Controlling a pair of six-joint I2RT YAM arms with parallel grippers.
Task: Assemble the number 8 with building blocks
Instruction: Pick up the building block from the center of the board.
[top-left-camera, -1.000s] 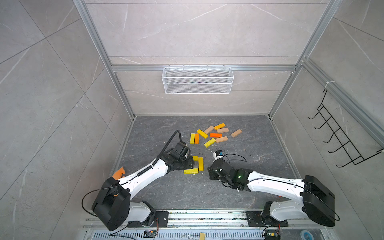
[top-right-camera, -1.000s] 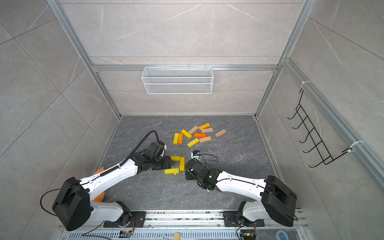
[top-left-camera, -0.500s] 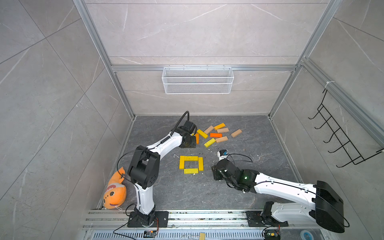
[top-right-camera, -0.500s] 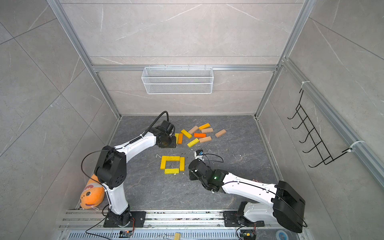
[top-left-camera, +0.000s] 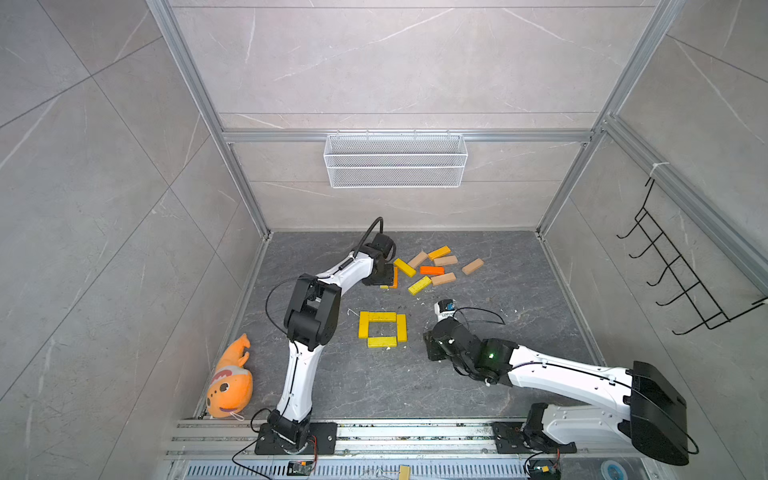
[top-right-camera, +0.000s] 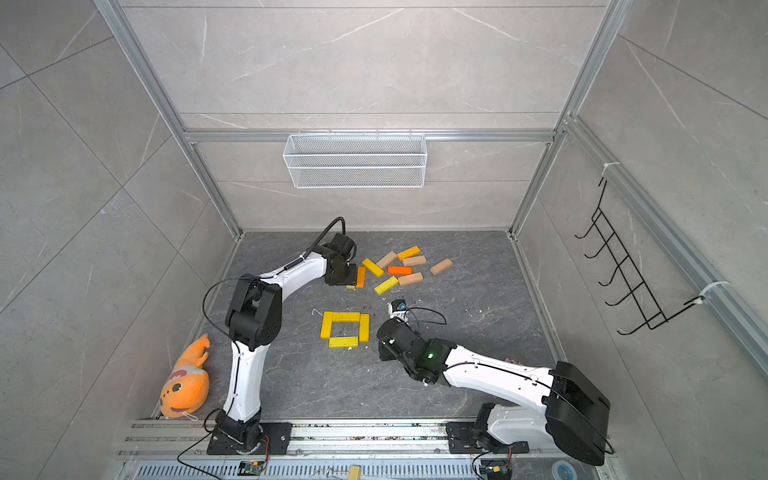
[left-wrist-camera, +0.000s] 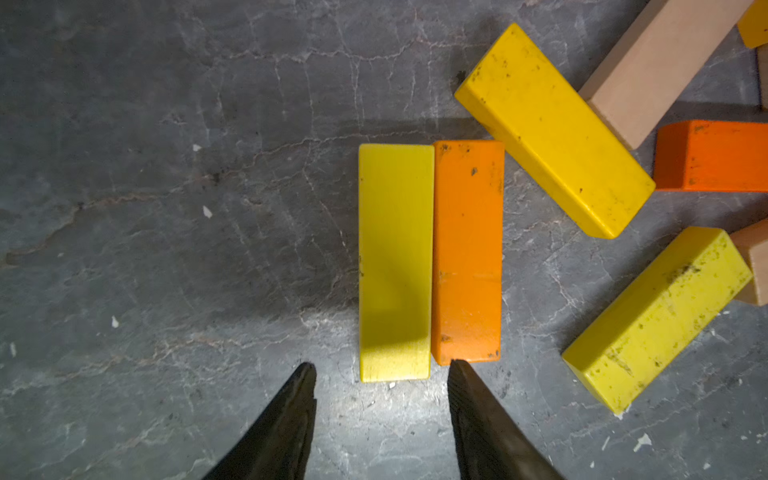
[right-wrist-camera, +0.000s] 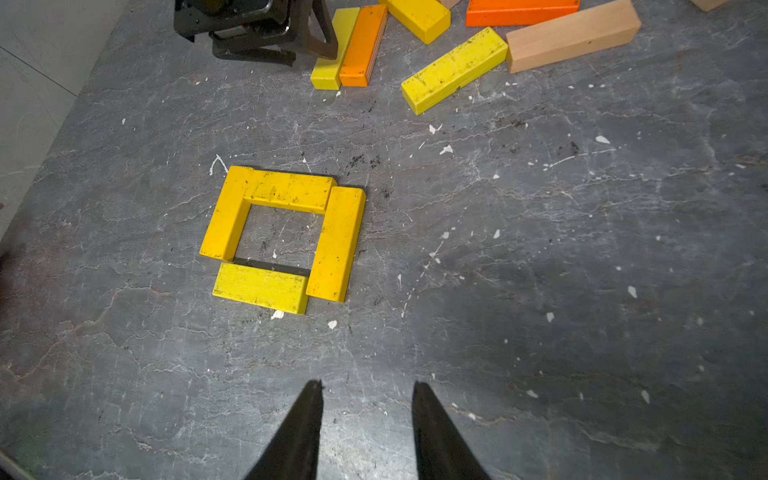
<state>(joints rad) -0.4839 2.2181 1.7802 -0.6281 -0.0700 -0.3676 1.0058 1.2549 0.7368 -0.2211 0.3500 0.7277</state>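
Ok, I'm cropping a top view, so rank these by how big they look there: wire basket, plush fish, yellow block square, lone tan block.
Largest to smallest: wire basket, plush fish, yellow block square, lone tan block. None look alike.

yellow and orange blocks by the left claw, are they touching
Touching. The left wrist view shows the yellow block and orange block side by side, long edges flush, no gap.
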